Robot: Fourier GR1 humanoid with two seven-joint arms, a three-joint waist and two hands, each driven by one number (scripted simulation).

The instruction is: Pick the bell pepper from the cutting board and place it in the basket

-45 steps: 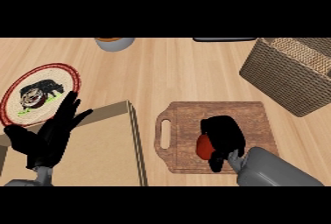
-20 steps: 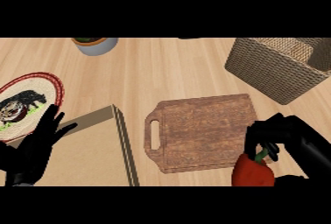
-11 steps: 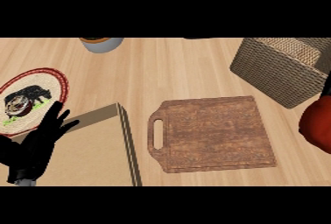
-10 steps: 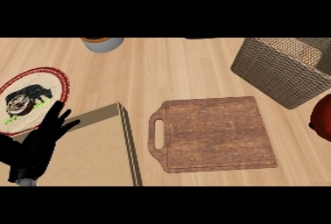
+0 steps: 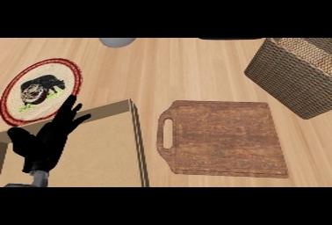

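One hand shows: my left hand (image 5: pixel 48 138) rests at eight o'clock, fingers straight and apart, holding nothing. My right hand and the bell pepper are out of view. I see the cutting board (image 5: pixel 224 138) bare at centre, the wicker basket (image 5: pixel 295 72) at two o'clock on the bench (image 5: pixel 168 70). No readable writing anywhere.

plate (image 5: pixel 40 90) left | cutting board (image 5: pixel 224 137) centre | basket (image 5: pixel 295 74) right (behind)
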